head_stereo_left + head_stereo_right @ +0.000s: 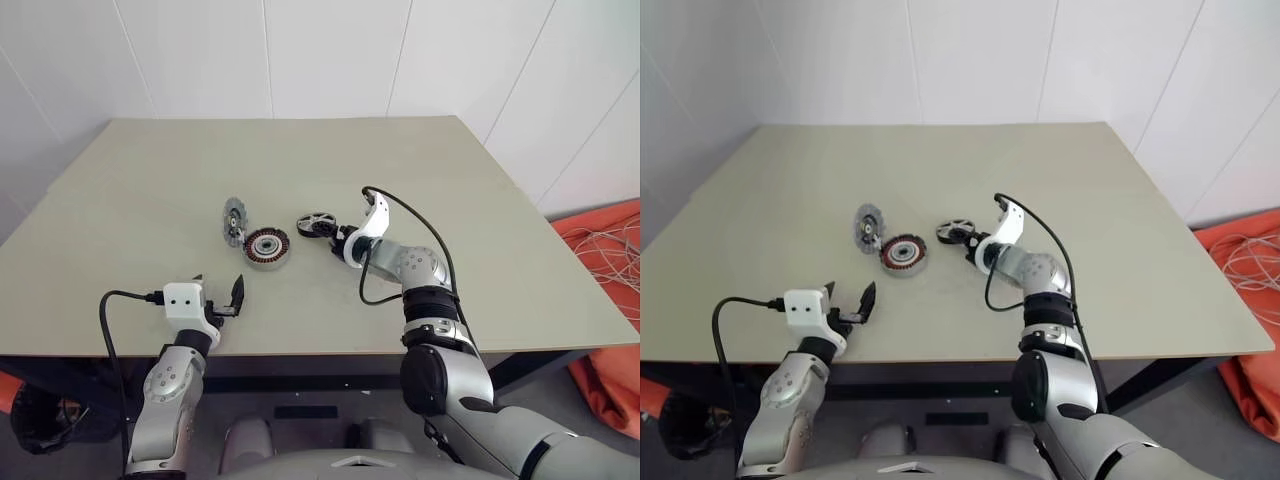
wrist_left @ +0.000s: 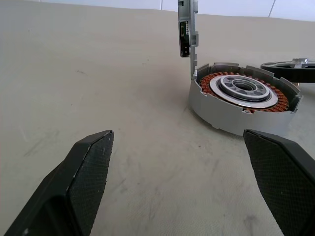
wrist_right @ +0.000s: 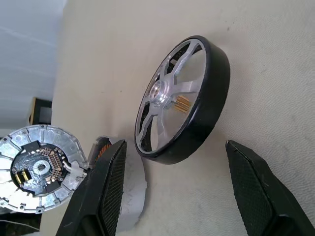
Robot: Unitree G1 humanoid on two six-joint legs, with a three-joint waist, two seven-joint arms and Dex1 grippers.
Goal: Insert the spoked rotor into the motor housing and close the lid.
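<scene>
The right gripper (image 1: 338,240) has its two black fingers (image 3: 106,191) spread apart and holds nothing; the spoked rotor (image 3: 183,99) lies flat on the table (image 1: 500,230) just beyond their tips, in line with the gap. Further out to the robot's left sits the motor housing (image 1: 268,247), its hinged lid (image 1: 233,219) standing upright at the far side. The left gripper (image 1: 222,297), jaws wide and empty, hangs near the table's front edge, so I judge the right arm far better placed for the pick.
</scene>
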